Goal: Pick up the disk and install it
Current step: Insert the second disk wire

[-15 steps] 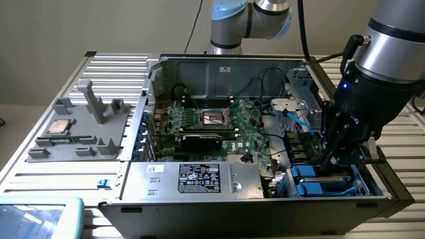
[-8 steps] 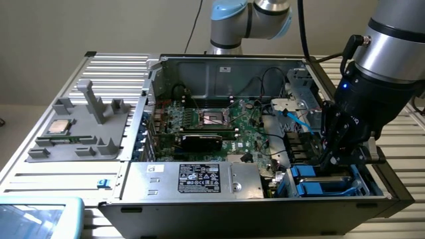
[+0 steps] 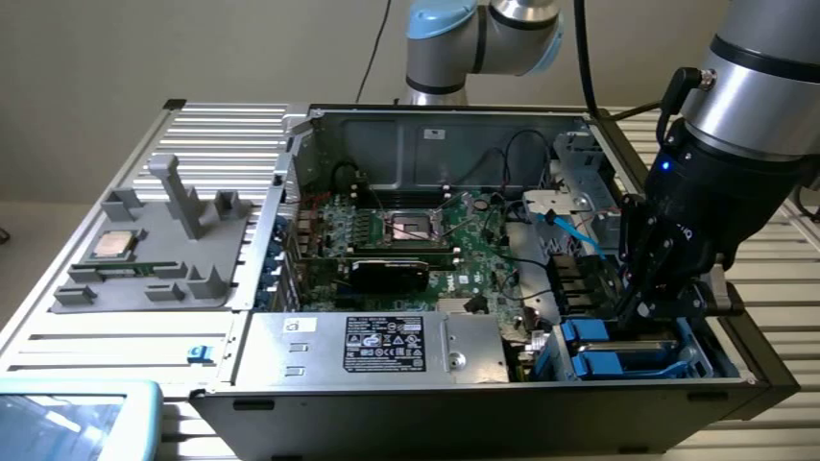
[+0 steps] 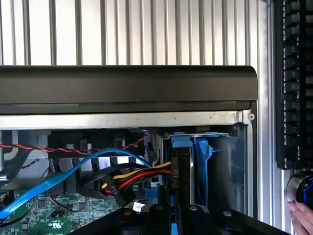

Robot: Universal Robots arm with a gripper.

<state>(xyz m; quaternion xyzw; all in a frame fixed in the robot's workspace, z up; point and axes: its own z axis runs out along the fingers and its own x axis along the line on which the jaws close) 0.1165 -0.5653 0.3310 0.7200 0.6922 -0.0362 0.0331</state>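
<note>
disk [image 4: 180, 176]: stands on edge in its blue bracket, down inside the drive bay [image 3: 640, 351] at the near right corner of the computer case [image 3: 513, 240].
my pincer [image 3: 660, 305]: directly above the disk, jaws nearly shut, clamped on its top edge.
risk: I judge the bracket could jam if it tilts against the bay wall.
cables [image 4: 142, 176]: just beside the disk's left; they could get pinched.
</note>
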